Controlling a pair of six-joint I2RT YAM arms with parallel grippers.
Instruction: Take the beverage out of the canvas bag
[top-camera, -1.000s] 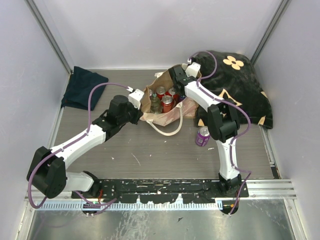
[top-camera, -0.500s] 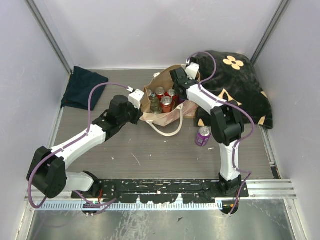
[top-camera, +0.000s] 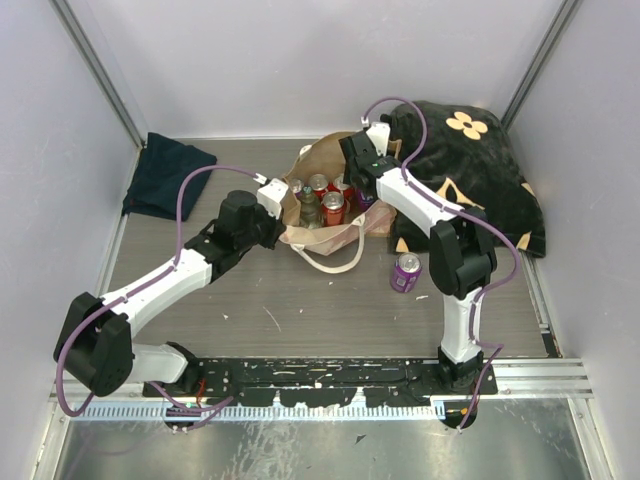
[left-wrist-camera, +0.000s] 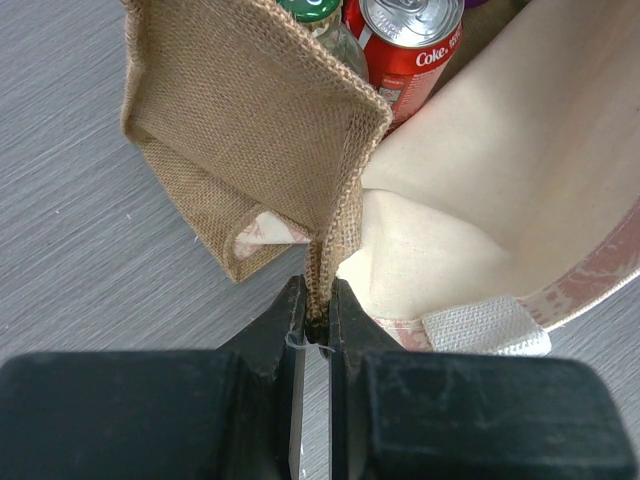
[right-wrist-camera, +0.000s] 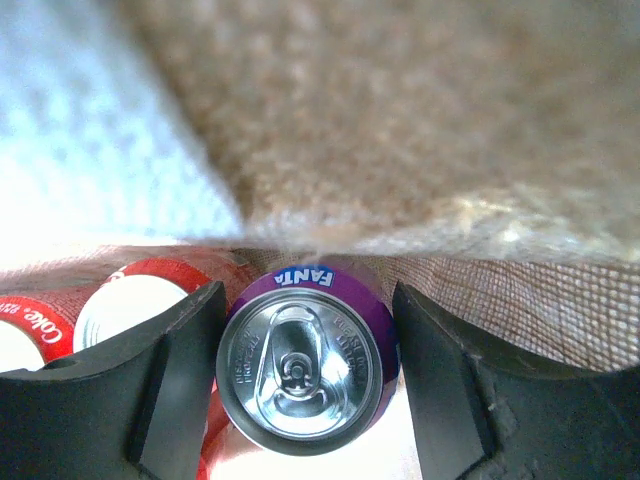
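We pinch the bag (left-wrist-camera: 260, 130) rim with left hand (left-wrist-camera: 318, 322) | right hand (right-wrist-camera: 305, 375) closed | can (right-wrist-camera: 300, 360) upright between its fingers (right-wrist-camera: 165, 395)

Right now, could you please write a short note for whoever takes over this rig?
Left hand: shut on the canvas bag rim, holding it open.
Right hand: inside the bag, fingers either side of a purple Fanta can; it grips the can.
Done: one purple can stands on the table beside the bag.
Left: lift out the Fanta can; red Coke cans and a green-capped bottle are also inside.
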